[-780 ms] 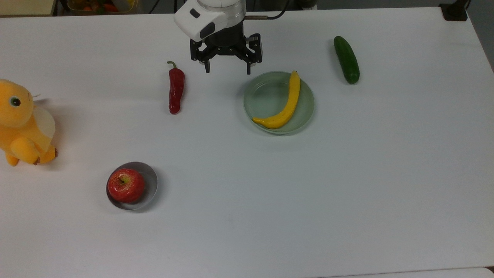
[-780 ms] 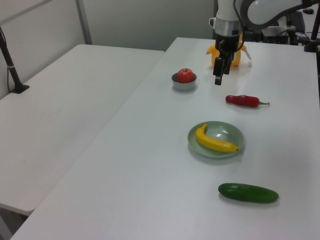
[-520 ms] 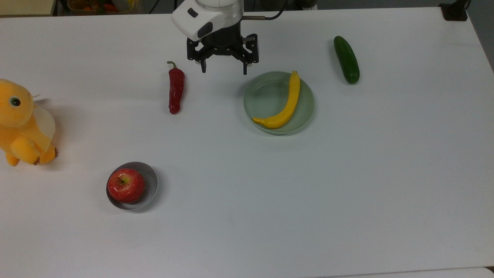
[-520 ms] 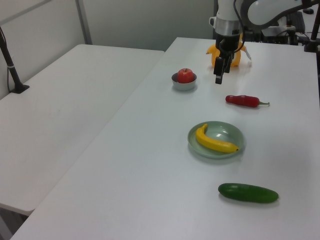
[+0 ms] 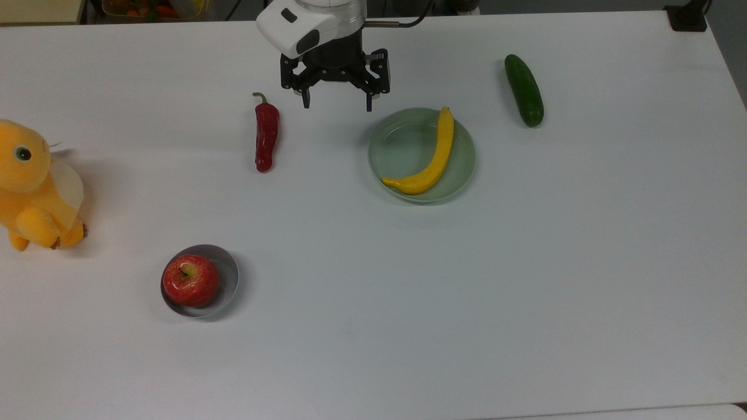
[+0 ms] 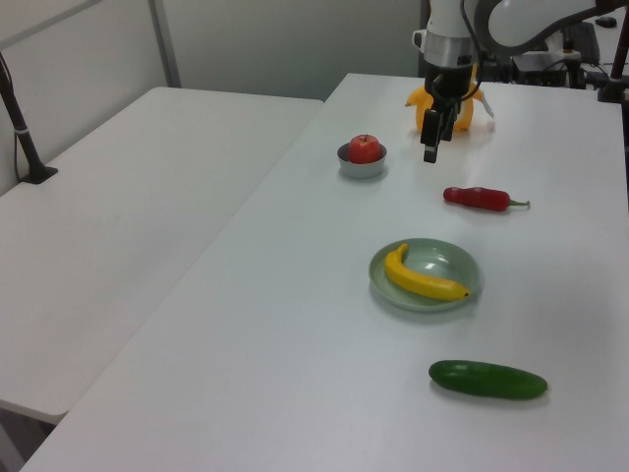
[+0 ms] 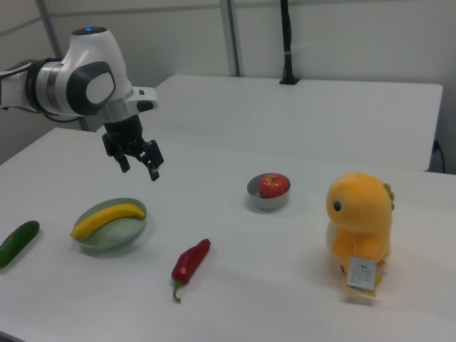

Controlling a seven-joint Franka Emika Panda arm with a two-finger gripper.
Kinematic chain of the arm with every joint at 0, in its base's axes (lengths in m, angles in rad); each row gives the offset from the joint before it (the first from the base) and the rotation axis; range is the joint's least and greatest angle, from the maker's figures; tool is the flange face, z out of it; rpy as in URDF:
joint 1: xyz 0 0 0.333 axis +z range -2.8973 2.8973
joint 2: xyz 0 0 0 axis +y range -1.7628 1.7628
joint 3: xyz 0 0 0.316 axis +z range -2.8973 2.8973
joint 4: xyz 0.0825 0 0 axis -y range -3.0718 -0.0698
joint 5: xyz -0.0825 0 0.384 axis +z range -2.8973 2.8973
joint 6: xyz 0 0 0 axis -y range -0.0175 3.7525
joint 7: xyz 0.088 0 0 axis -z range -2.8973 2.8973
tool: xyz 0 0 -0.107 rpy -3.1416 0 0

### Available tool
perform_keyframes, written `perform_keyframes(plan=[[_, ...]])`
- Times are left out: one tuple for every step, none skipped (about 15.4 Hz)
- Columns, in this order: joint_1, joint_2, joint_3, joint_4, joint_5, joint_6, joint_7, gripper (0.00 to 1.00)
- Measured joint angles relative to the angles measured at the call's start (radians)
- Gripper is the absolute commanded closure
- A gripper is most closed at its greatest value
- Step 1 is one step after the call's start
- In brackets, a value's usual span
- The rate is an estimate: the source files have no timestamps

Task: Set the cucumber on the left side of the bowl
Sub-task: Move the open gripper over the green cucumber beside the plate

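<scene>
Dark green cucumber, smooth, straight, rounded ends, flat on white table, jaws spread empty

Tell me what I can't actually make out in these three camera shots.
- Dark green cucumber: cut off by the right view's left edge.
- Small grey metal bowl: its inside is mostly covered by the red apple.
- Yellow plush toy: partly hidden behind the open black gripper in the left view.
- Plush's paper tag: print too small.

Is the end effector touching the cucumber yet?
Apart. In the top view the end effector hangs between the chili and plate; the cucumber lies alone beyond.
</scene>
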Motion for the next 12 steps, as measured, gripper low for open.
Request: perform_keyframes(plan=[[0.002,0.0,0.001,0.0,0.0,0.0,0.0,0.0],[0.004,0.0,0.005,-0.001,0.0,0.0,0.0,0.0],[0.008,0.0,0.011,-0.002,0.0,0.0,0.0,0.0],[0.012,0.0,0.02,-0.002,0.0,0.0,0.001,0.0],[0.015,-0.001,0.034,-0.002,0.0,0.0,0.006,0.0],[0.017,-0.002,0.053,-0.002,0.0,0.0,0.015,0.0],[0.018,-0.003,0.073,-0.002,0.0,0.0,0.03,0.0],[0.02,-0.003,0.094,-0.003,0.001,0.0,0.04,0.0],[0.025,-0.004,0.116,-0.006,0.001,-0.003,0.052,0.0],[0.03,-0.007,0.145,-0.011,0.001,-0.01,0.072,0.0],[0.034,-0.009,0.179,-0.016,0.001,-0.024,0.094,0.0],[0.038,-0.011,0.21,-0.018,0.001,-0.037,0.12,0.0]])
